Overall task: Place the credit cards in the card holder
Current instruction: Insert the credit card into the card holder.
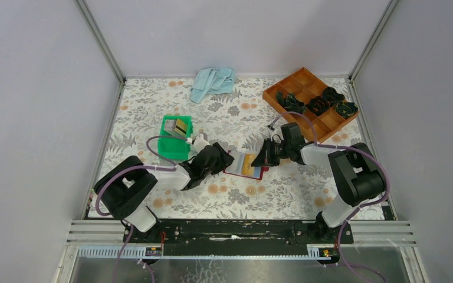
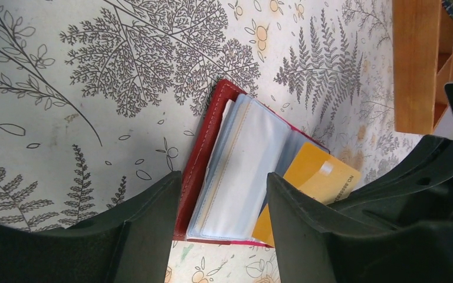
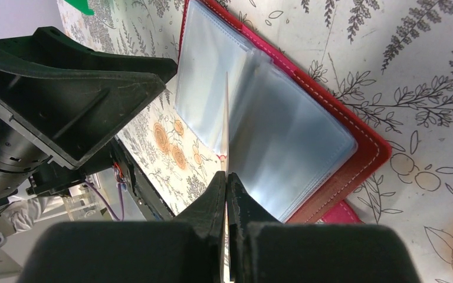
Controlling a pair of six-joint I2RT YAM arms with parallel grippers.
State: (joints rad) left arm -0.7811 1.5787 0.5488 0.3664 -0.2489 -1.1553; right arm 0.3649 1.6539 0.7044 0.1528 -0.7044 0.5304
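Observation:
The dark red card holder (image 1: 243, 165) lies open on the table between my two grippers, with its pale blue-grey sleeves (image 2: 236, 171) facing up. My right gripper (image 1: 259, 159) is shut on a gold credit card (image 2: 318, 177). The card shows edge-on in the right wrist view (image 3: 227, 118), with its far end among the sleeves (image 3: 283, 130). My left gripper (image 2: 224, 194) is open, with one finger (image 2: 147, 230) at the red cover edge and the other over the gold card's side. More cards (image 1: 181, 126) stand in the green bin.
The green plastic bin (image 1: 171, 147) stands just behind my left gripper. An orange compartment tray (image 1: 324, 121) with dark items sits at the back right. A light blue cloth (image 1: 212, 82) lies at the back centre. White walls enclose the table.

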